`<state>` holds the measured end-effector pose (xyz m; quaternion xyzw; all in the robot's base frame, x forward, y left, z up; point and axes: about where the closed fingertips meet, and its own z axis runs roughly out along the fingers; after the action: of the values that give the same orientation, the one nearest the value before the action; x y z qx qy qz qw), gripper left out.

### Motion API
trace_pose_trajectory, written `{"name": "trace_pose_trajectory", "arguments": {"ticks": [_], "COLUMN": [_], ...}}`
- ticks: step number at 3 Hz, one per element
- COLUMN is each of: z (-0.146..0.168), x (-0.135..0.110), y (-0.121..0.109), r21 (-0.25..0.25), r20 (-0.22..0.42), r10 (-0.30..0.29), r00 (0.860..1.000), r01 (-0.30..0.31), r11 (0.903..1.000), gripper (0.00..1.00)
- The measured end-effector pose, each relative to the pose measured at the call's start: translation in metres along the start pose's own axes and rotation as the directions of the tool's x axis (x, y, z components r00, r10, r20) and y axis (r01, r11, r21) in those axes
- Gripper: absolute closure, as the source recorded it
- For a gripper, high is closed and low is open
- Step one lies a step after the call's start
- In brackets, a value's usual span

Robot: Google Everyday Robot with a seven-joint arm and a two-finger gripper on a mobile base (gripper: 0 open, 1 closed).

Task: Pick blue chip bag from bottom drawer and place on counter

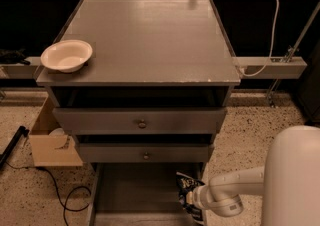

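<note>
Pincer [194,199] is sitting low at 5 o'clock of your view, meeting the blue chip bag [188,186]. The bag is at the 3 o'clock side of the open bottom drawer [135,190]. You cannot tell whether the pincer is gripping it. Surface [150,35] is carrying a white bowl [66,55] at its 9 o'clock edge. Judging from this, you cannot tell whether you are looking at the carrying stage, with the grasp done and placing not yet done.

**Chip Bag, Drawer, Worktop: Status**

The crinkled dark blue chip bag [188,186], white-lettered, is at the right side of the open bottom drawer [135,192]. The gripper [194,201] is at the bag. The flat grey worktop [150,35] is above.
</note>
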<state>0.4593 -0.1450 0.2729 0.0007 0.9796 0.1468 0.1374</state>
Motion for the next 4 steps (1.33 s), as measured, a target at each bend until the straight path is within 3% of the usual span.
{"name": "trace_pose_trajectory", "arguments": {"ticks": [2,3,4], "z": [-0.072,-0.119,-0.151], "x": [0.003,0.010,0.030], "y": [-0.044,-0.064,-0.096], "r21": [0.060,0.030,0.008], "r20": [0.154,0.268,0.353], "r10": [0.054,0.088,0.155], "r00": [0.987,0.959,0.923], "r01": [-0.064,-0.099,-0.169], "r11": [0.9961,0.9946,0.9856], "gripper": [1.00,1.00,1.00]}}
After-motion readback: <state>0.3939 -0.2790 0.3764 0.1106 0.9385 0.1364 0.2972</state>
